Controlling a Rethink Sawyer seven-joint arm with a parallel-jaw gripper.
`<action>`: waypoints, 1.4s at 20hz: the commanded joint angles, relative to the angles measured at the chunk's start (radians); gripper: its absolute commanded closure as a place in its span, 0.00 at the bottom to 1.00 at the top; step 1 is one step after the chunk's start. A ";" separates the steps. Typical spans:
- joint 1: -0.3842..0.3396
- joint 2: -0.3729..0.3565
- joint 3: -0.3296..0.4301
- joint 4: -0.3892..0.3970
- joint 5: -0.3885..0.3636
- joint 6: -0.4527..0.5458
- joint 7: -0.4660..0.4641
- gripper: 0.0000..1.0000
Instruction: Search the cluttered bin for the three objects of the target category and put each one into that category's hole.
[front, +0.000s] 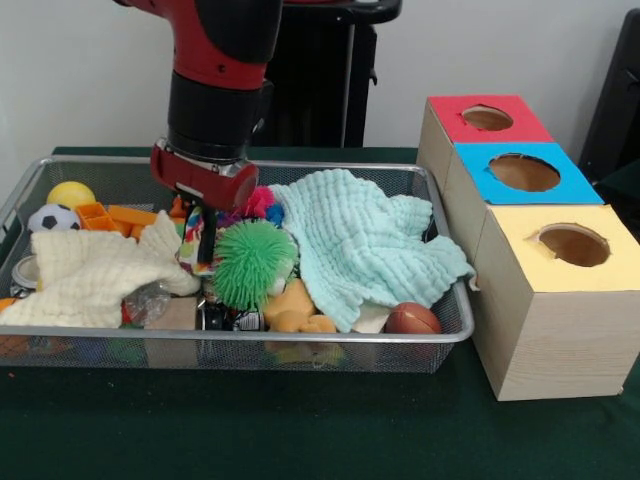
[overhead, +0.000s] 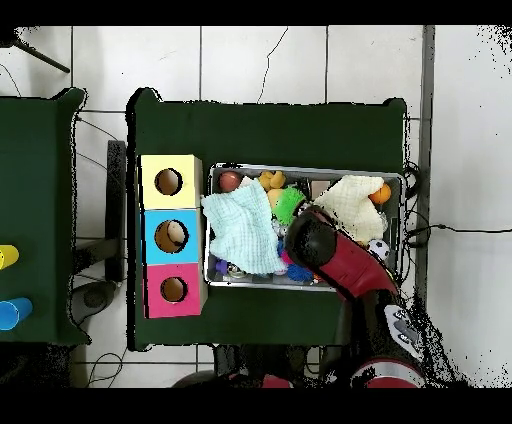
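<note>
Nearest us in the front view, along the front wall of the wire bin (front: 300, 350), we see a brown ball (front: 413, 318) at the right corner, an orange-yellow toy (front: 296, 308) beside it toward the middle, and a cream cloth (front: 95, 275) spread over the left half. Just behind the toy sits a spiky green ball (front: 253, 262), and the claw (front: 205, 240) hangs at that ball's left side, its dark tips sunk among the clutter just beside the spikes. We cannot tell whether it is wide, narrow or holding anything, since the arm's red wrist and the toys hide it, and the overhead view only shows the arm covering that spot. A mint cloth (front: 365, 240) drapes over the right half of the bin and likely hides more beneath it. Further back on the left lie a soccer ball (front: 52, 218) and a yellow ball (front: 71, 194). The task does not name the category, so we judge only that balls are a likely set: the green one lies immediately to the claw's right in this view, the soccer and yellow ones well off to the left and further back, the brown one well apart at the near right. The three boxes stand outside the bin on the worktop to the right: yellow box (front: 560, 300) nearest, blue box (front: 525, 172) behind it, red box (front: 487, 118) farthest, so any carry must cross the mint cloth rightward.
</note>
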 joint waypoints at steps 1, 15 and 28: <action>0.011 0.046 0.091 0.042 -0.031 -0.021 0.173 1.00; 0.034 0.061 0.049 0.026 -0.023 -0.030 0.179 0.00; 0.068 -0.048 -0.008 0.023 -0.017 0.121 0.143 0.00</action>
